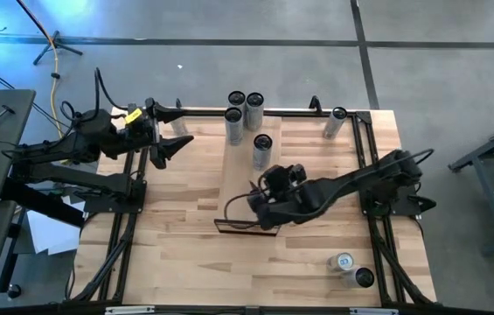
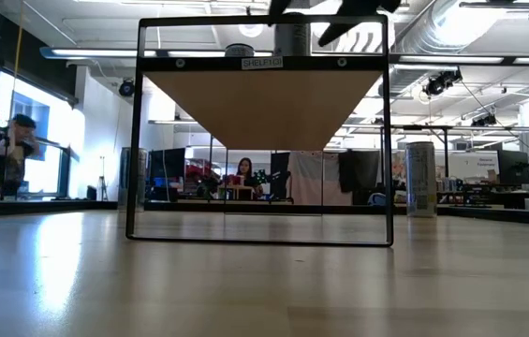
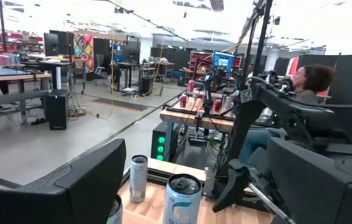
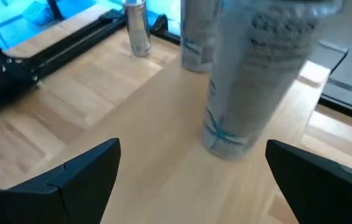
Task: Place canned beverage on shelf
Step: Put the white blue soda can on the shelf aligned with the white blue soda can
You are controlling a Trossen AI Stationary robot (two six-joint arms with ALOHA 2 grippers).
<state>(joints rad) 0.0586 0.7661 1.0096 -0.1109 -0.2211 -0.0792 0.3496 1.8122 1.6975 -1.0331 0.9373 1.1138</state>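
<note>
A canned beverage (image 1: 261,150) is seen standing upright on the shelf (image 1: 240,188), the long pale board raised over the middle of the table (image 1: 185,254), near the board's far end. In the right wrist view the same can (image 4: 260,74) is shown close ahead of the right gripper (image 4: 188,174), whose two dark fingers (image 4: 70,180) are spread wide to either side with nothing between them; the can is not touched. From above, the right gripper (image 1: 274,194) is found over the shelf, just short of that can. Three more cans (image 1: 244,112) are grouped at the shelf's far end (one of them at the very edge), another can (image 1: 335,123) stands near the table's far right corner, and two stand near the front right corner (image 1: 351,269). The left gripper (image 1: 170,144) is held over the far left part of the table, well apart from the shelf, its fingers likewise spread and empty. In the low view the shelf's dark frame (image 2: 259,131) is seen end-on.
</note>
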